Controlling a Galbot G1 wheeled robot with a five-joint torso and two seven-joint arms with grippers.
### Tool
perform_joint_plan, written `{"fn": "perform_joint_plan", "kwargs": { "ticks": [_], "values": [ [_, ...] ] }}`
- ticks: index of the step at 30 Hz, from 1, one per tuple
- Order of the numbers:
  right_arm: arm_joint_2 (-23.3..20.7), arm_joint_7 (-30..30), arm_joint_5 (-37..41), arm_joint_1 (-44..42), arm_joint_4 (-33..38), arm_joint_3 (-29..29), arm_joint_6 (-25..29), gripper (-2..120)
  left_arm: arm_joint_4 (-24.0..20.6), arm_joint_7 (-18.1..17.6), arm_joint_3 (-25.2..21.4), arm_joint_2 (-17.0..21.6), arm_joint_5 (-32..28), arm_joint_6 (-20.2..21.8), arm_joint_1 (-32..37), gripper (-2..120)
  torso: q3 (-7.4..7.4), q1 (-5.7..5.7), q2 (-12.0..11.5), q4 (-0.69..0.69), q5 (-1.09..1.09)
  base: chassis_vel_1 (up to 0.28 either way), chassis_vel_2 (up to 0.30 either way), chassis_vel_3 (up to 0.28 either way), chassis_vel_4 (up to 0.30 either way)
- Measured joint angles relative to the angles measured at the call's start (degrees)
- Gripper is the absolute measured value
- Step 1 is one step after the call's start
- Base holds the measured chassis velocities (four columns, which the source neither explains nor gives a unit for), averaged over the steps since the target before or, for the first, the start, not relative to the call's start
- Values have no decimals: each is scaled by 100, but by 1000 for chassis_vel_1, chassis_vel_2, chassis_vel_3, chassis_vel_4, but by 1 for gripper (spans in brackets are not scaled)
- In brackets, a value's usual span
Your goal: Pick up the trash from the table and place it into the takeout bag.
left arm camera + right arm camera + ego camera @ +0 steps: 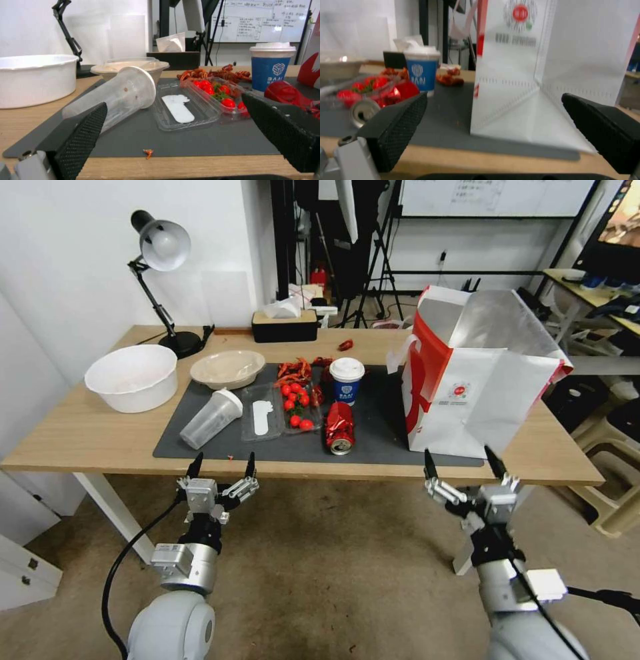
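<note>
Two tools, both spread wide and empty: left tool [222, 467] lower left, right tool [460, 463] lower right, both just short of the counter [80, 437] edge. One crushed red can [340, 428] mid-frame on the dark mat [373, 440], long axis toward the camera, open end nearest. One clear lidded cup [210, 418] on its side, lid pointing up-right. One blue paper cup [347, 378] upright. One boxy white takeout bag [467, 387] at right, foil-lined, mouth open.

Table [80, 437] bearing grey mat [267, 447].
</note>
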Motion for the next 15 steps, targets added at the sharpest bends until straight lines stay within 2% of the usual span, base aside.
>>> {"fn": "perform_joint_plan", "kwargs": {
  "ticks": [3,9,15],
  "values": [
    [100,62,-181,-239,-409,-91,290,100,9,1,-3,10,-2,-10,3,100,0,0,-1,0,1,0,0,0,0],
    [202,131,-260,-209,-827,-242,405,100,23,3,-23,10,-5,-18,9,100,0,1,-1,0,0,0,0,0,0],
    [226,143,-232,-133,-894,-313,419,100,29,4,-57,10,-9,-22,12,100,0,1,-1,0,0,0,0,0,0]
  ]
}}
